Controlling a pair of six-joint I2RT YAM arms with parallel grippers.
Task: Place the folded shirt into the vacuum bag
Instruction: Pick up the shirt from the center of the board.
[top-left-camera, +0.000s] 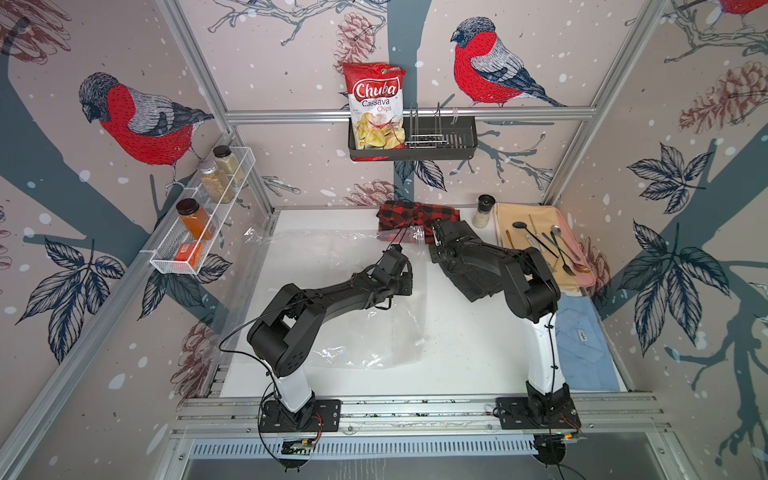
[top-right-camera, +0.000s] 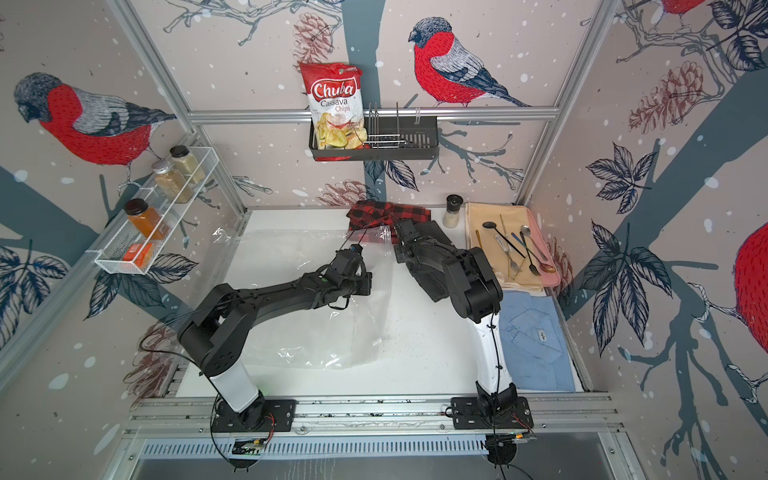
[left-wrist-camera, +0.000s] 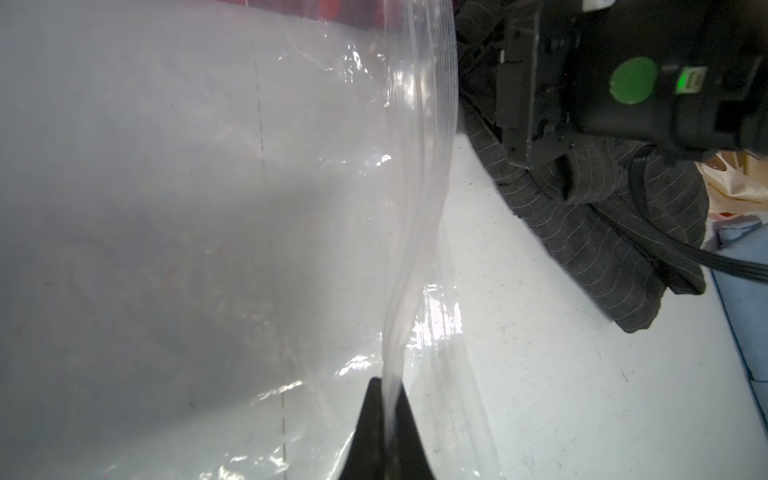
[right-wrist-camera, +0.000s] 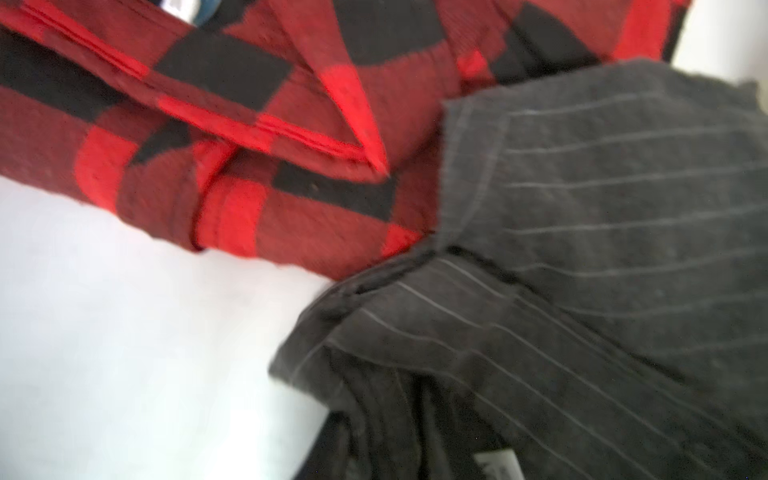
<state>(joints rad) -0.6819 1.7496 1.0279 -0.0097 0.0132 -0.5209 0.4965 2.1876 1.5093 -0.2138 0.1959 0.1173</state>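
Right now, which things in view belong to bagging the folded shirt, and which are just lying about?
Job: clear plastic vacuum bag, its zip edge pinched in the left tool; dark grey pinstriped folded shirt, likely the one, at the right tool.
Lying about: red-and-black plaid shirt; light blue shirt; cutlery on the beige cloth; glass shaker; red chips bag; spice jars.

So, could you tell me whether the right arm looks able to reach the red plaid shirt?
Probably yes: the right hand hangs beside the red plaid shirt, above the dark striped shirt, nothing visible between them.
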